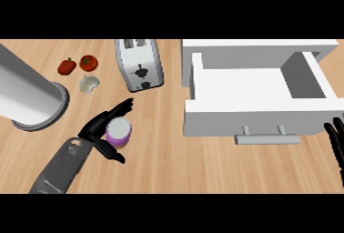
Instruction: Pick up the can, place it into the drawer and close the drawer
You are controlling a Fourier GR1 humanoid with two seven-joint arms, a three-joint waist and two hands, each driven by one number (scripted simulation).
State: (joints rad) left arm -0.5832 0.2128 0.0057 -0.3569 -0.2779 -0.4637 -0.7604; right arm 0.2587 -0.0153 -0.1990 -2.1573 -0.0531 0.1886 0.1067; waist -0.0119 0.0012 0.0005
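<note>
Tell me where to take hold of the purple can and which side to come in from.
Grip the can round its curved side wall, coming from its left. It stands upright on the counter, so the round wall suits a wrap of fingers and thumb. The left hand is already there, fingers stretched past the far side, thumb at the near side. The open drawer lies to the right.

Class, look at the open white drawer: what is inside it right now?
The drawer shows only its bare white floor; nothing lies in it. Its rear part is hidden under the cabinet top. The can is on the counter, with the left robot hand around it.
</note>
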